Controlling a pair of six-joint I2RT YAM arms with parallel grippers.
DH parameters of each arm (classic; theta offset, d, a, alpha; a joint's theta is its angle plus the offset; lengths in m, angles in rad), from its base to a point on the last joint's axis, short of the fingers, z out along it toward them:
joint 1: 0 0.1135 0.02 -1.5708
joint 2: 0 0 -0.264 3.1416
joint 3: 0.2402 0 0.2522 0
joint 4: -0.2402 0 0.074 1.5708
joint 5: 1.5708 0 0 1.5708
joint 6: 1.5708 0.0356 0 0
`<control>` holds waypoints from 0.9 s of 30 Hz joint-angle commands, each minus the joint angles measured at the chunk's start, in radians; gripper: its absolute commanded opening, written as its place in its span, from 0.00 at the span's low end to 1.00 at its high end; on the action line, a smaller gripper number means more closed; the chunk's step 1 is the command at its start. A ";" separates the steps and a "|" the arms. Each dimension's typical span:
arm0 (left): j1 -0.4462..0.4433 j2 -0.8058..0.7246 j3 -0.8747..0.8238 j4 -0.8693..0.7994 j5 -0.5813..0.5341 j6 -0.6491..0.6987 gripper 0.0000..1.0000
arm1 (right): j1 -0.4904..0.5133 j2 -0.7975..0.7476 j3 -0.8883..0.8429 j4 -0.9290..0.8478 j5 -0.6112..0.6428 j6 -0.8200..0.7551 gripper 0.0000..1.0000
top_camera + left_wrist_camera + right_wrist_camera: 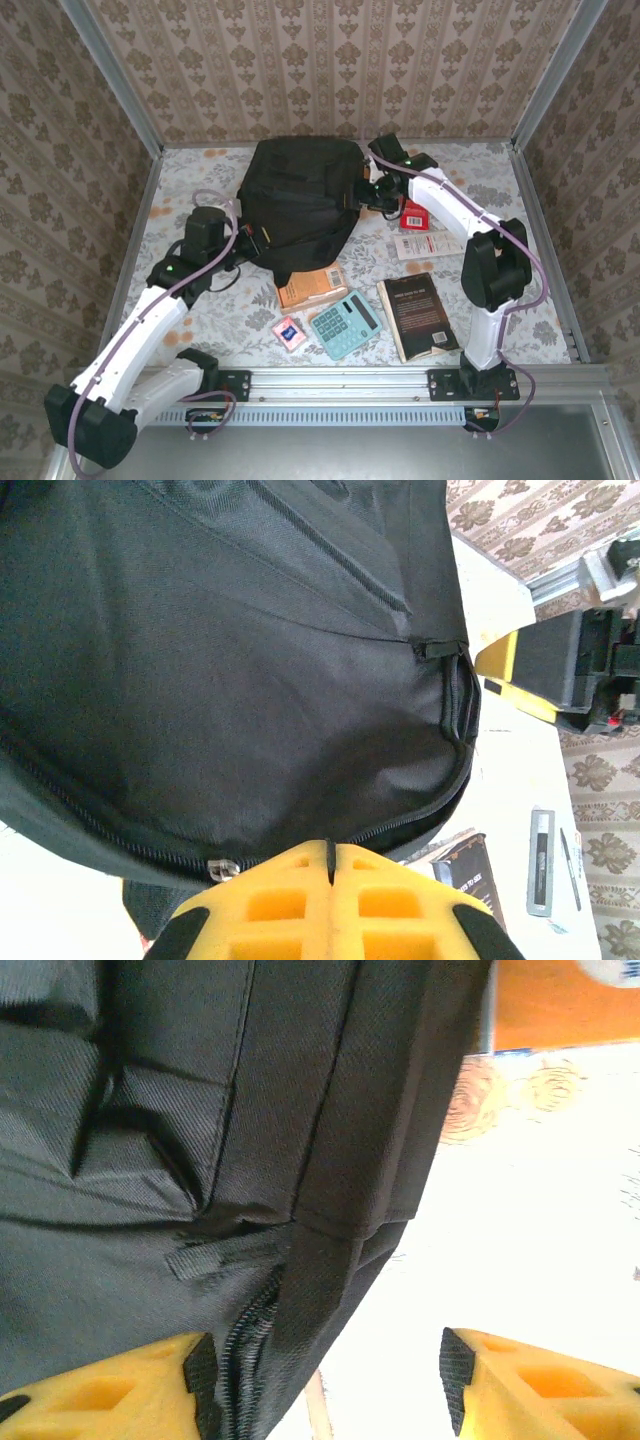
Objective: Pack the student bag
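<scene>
The student bag [300, 205], a large black fabric backpack, lies flat in the middle of the table. My left gripper [258, 240] is at its lower left edge. In the left wrist view the yellow fingers [280, 900] are pressed together on a thin black strip of the bag [250, 680], just beside the zipper slider [222, 867]. My right gripper [368, 195] is at the bag's right side. It stands open [325, 1380], its left pad touching the zipper seam of the bag [200, 1110] and its right pad over bare table.
In front of the bag lie an orange book [312, 285], a teal calculator [345, 323], a small pink card [289, 332] and a dark book [420, 315]. A red packet [415, 213] and a white packet [422, 245] lie under the right arm. Patterned walls enclose the table.
</scene>
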 commanded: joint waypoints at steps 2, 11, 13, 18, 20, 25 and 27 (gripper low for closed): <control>-0.049 0.038 0.022 0.091 -0.010 -0.010 0.00 | 0.017 -0.130 -0.029 -0.061 0.118 0.180 0.66; -0.117 0.128 0.096 0.154 -0.013 -0.013 0.00 | 0.106 -0.325 -0.331 0.184 -0.135 0.643 0.72; -0.128 0.139 0.118 0.157 -0.016 -0.013 0.00 | 0.142 -0.337 -0.362 0.216 -0.144 0.712 0.77; -0.154 0.145 0.147 0.172 -0.014 -0.016 0.00 | 0.186 -0.352 -0.414 0.293 -0.162 0.817 0.83; -0.165 0.149 0.151 0.175 -0.017 -0.017 0.00 | 0.187 -0.356 -0.435 0.309 -0.157 0.850 0.81; -0.199 0.152 0.139 0.188 -0.025 -0.023 0.00 | 0.187 -0.371 -0.475 0.343 -0.119 0.895 0.68; -0.212 0.155 0.130 0.191 -0.029 -0.021 0.00 | 0.187 -0.369 -0.480 0.336 -0.113 0.901 0.61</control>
